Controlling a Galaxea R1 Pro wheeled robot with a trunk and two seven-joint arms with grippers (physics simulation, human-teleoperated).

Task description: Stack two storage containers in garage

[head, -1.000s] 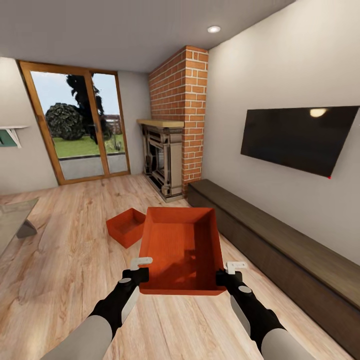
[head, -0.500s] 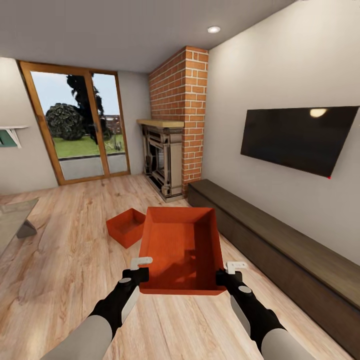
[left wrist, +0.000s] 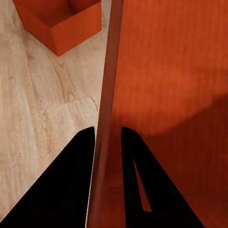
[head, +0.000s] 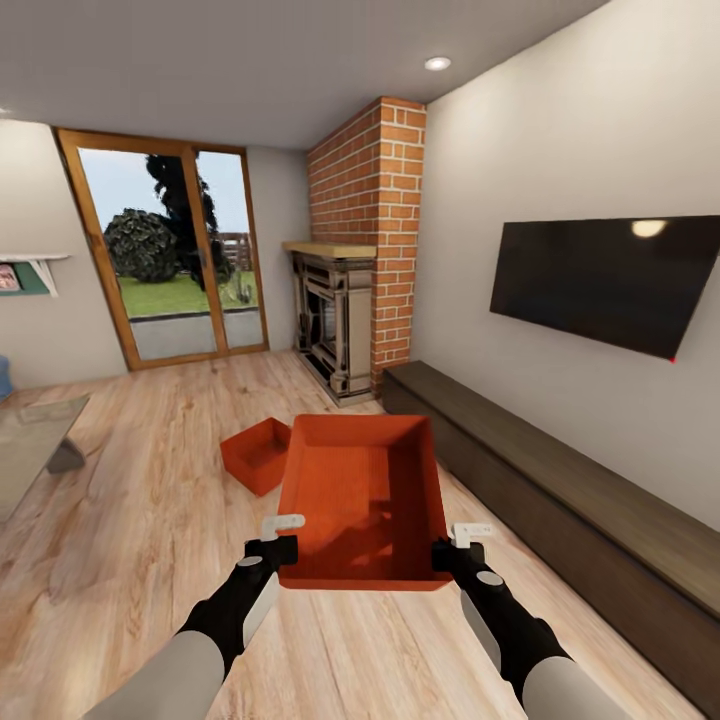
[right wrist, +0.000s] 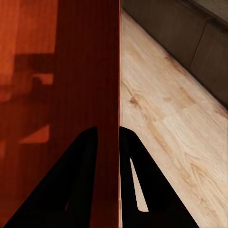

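I hold one orange-red storage container [head: 362,495] in the air in front of me, open top up. My left gripper [head: 283,541] is shut on its left wall [left wrist: 108,109], one finger on each side. At the other side my right gripper [head: 452,548] is shut on the right wall [right wrist: 118,85] in the same way. The second storage container [head: 258,455] rests on the light wood floor [head: 140,500] of the living room, just beyond the held one to its left, and also appears in the left wrist view [left wrist: 61,21].
A long dark low bench [head: 560,510] runs along the right wall under a black TV [head: 610,280]. A brick fireplace [head: 345,300] stands ahead, wood-framed glass doors [head: 170,255] to its left. A glass table [head: 35,440] is at the left edge.
The whole head view has shifted a little: the doors, fireplace and second container sit further right than before, so the camera has turned left. The held container and both grippers keep their place.
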